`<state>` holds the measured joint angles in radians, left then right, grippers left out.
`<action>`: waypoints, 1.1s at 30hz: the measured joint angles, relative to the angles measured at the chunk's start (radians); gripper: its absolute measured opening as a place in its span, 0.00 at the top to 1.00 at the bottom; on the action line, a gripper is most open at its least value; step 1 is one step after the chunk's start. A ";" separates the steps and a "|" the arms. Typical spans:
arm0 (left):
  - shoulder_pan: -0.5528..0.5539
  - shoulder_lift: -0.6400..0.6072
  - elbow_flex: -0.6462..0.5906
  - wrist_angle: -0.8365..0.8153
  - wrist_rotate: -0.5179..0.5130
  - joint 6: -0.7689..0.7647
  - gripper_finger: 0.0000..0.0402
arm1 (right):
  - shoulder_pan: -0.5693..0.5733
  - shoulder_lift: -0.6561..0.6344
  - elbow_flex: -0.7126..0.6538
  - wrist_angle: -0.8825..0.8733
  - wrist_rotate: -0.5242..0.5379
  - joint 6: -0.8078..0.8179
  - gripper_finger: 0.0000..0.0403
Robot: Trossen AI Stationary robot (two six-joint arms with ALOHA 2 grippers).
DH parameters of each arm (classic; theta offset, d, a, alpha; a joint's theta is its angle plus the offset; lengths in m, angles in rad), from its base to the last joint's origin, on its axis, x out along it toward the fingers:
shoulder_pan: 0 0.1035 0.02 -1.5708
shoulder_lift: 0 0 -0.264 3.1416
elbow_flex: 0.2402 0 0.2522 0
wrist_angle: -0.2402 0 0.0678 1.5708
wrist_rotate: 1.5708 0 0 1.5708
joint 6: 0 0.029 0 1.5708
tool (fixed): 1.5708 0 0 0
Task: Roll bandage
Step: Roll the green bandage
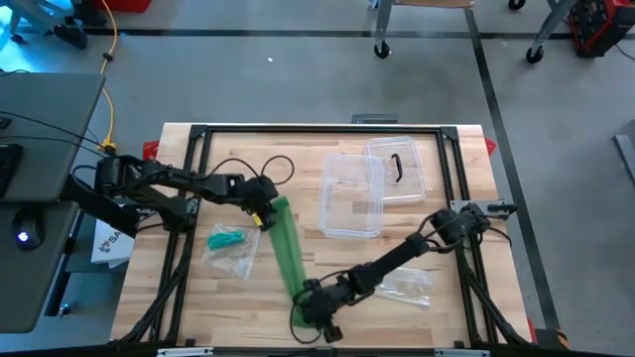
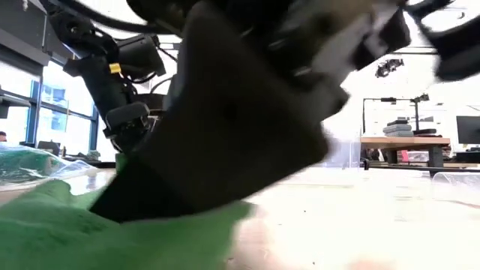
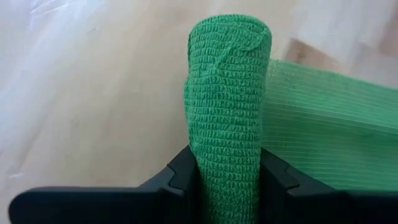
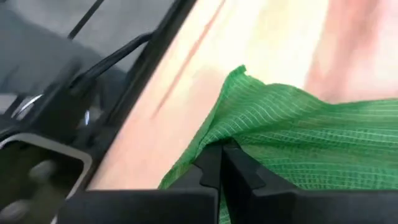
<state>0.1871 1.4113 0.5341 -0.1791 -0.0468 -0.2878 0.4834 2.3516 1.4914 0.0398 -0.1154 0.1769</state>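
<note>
Right gripper (image 1: 316, 309): pinched shut on the bandage strip's (image 1: 288, 248) loose front end. Left gripper (image 1: 266, 214): clamped narrow around the rolled end (image 3: 227, 99). Strip's long axis stretches between them.

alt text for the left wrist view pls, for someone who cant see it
The left claw holds a green bandage roll, its dark fingers pressing both sides. A flat, unrolled green bandage strip trails off from the roll across the pale wooden table.

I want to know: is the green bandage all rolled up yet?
Partly. One rolled end sits in the left claw; a long flat strip remains.
</note>
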 joint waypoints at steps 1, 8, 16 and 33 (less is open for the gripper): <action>-0.017 0.000 0.006 -0.001 -0.007 0.000 0.78 | -0.008 0.001 -0.001 0.013 0.001 0.002 1.00; -0.103 0.000 0.057 -0.025 -0.025 0.001 0.78 | -0.045 -0.004 -0.001 0.054 0.011 -0.004 0.98; -0.155 0.000 0.078 -0.044 -0.034 0.026 0.77 | -0.085 -0.037 -0.003 0.029 -0.019 -0.028 0.77; -0.240 0.000 0.078 -0.083 -0.090 -0.018 0.77 | -0.198 -0.045 -0.001 -0.011 0.110 -0.096 0.54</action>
<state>-0.0524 1.4117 0.6125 -0.2617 -0.1369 -0.3057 0.2852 2.3070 1.4906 0.0290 -0.0056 0.0812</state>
